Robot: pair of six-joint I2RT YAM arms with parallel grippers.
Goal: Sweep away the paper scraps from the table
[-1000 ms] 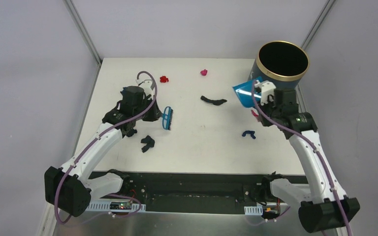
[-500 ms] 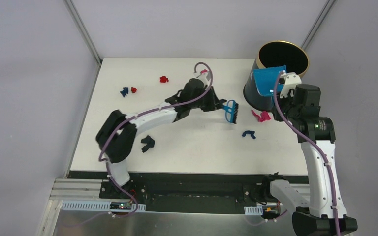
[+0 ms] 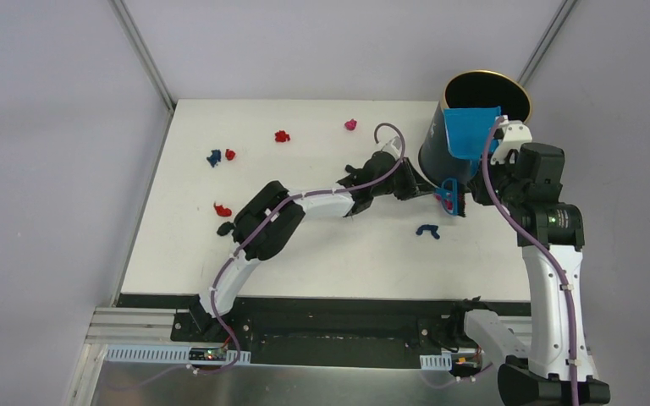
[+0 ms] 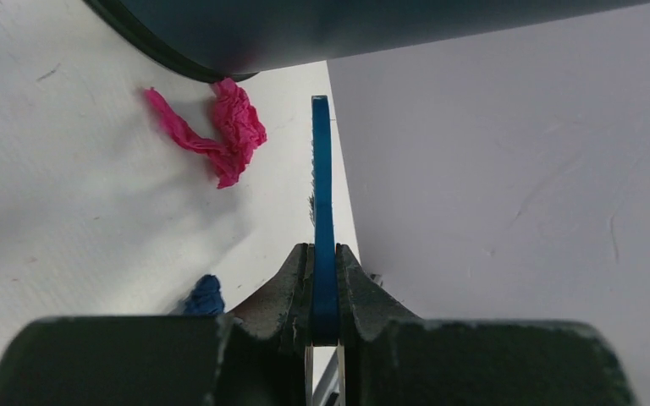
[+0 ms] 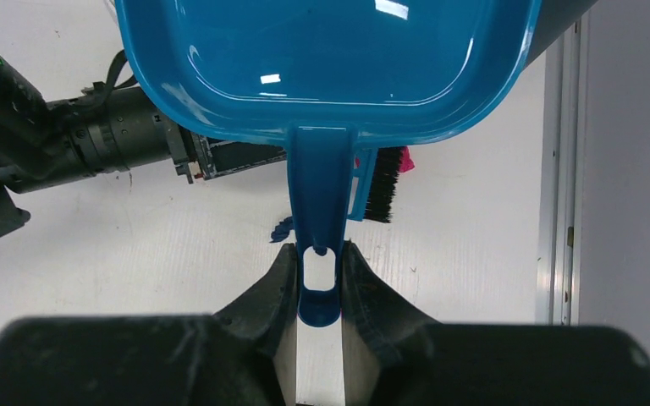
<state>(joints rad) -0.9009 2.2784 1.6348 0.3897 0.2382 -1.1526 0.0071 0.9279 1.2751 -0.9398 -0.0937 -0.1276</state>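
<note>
My left gripper (image 3: 428,188) reaches far right across the table (image 3: 347,249), shut on the small blue brush (image 3: 450,196); in the left wrist view (image 4: 324,262) the brush (image 4: 322,169) stands edge-on beside a magenta scrap (image 4: 228,135) at the bin's base. My right gripper (image 3: 497,149) is shut on the blue dustpan (image 3: 470,131), tilted against the bin's rim; the right wrist view (image 5: 319,262) shows its handle (image 5: 320,211) between the fingers. Scraps lie apart: red (image 3: 282,135), magenta (image 3: 350,124), dark blue (image 3: 214,157), red (image 3: 230,154), red (image 3: 221,209), dark blue (image 3: 427,229).
A tall dark bin (image 3: 484,95) with a gold rim stands at the table's back right corner. Grey walls close in the table on three sides. My left arm (image 3: 305,205) lies low across the table's middle. The table's right edge rail (image 5: 559,186) runs close by.
My left arm has stretched further right, carrying the brush from the table's middle to the bin's base by the magenta scrap. The dustpan has risen slightly at the bin's rim.
</note>
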